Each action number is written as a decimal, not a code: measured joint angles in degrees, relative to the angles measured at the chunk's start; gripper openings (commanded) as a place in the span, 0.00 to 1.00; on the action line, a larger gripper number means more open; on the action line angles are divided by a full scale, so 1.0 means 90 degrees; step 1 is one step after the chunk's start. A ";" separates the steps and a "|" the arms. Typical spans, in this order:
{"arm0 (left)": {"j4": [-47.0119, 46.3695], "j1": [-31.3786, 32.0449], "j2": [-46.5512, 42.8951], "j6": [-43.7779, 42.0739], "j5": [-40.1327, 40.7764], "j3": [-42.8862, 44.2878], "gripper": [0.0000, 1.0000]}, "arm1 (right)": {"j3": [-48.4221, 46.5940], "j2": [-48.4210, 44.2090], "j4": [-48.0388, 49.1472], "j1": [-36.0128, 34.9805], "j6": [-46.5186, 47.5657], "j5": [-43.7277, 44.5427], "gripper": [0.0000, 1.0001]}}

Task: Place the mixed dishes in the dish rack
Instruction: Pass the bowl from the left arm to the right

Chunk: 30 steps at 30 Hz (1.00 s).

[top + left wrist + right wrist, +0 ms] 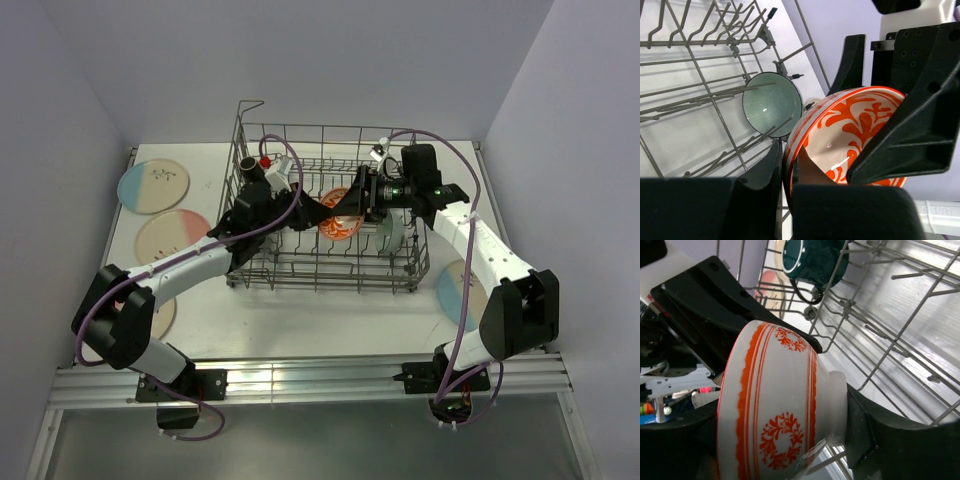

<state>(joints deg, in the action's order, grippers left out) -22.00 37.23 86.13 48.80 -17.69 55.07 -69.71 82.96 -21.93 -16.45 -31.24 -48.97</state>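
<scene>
You are facing a crowded middle in the tall grey wire dish rack (330, 140). The left claw (315, 213) and right claw (355, 205) are both gripping the orange-red patterned bowl (335, 228), barring the way across. A pale green bowl (392, 232) is leaning just right of them, and a teal-blue mug (807, 260) is filling the back-left corner. The front tine rows are standing open from above. On the white counter (300, 320), a round blue-and-cream plate (153, 186) and a round pink-and-cream plate (172, 236) are lying left of the rack.

The round orange-red and white bowl (840, 125) looks like glazed pottery. It is smooth and very shiny, with bright spots of light on it. The round pale green bowl (771, 104) is shiny too, with fine rings inside. The dark teal mug (812, 257) is glossy. The big grey wire dish rack (320, 272) is dull metal. The black plastic gripper fingers (920, 125) are matt and smooth.
</scene>
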 measured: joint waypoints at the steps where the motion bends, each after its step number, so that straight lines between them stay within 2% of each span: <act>1: 0.0029 0.0000 0.0000 -0.0015 0.0027 0.0017 0.00 | 0.0012 0.0000 0.0005 0.0005 0.0039 0.0036 0.58; 4: 0.0087 0.0000 0.0000 -0.0058 0.0051 0.0019 0.00 | 0.0063 0.0000 0.0049 0.0005 0.0029 0.0070 0.48; 8: 0.0097 0.0000 0.0000 -0.0070 0.0056 0.0019 0.01 | 0.0083 -0.0002 0.0102 0.0005 0.0007 0.0063 0.40; 11: 0.0097 0.0000 0.0000 -0.0070 0.0056 0.0019 0.08 | 0.0083 0.0000 0.0104 0.0012 0.0002 0.0061 0.38; 12: 0.0097 0.0000 0.0000 -0.0068 0.0056 0.0019 0.17 | 0.0083 -0.0002 0.0104 0.0012 0.0002 0.0061 0.37; 15: 0.0061 -0.0002 0.0000 -0.0034 0.0049 0.0019 0.35 | 0.0083 -0.0002 0.0126 0.0027 -0.0066 -0.0015 0.36; 17: 0.0049 0.0005 0.0000 0.0010 0.0046 0.0019 0.42 | 0.0083 -0.0002 0.0180 0.0041 -0.0107 -0.0070 0.34; 30: 0.0053 0.0012 -0.0002 0.0027 0.0051 0.0019 0.55 | 0.0083 -0.0002 0.0214 0.0182 -0.0214 -0.0194 0.32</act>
<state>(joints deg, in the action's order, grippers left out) -21.52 37.34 86.11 49.04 -17.23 55.24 -68.97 82.94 -20.01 -14.81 -33.17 -50.72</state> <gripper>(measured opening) 0.529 0.669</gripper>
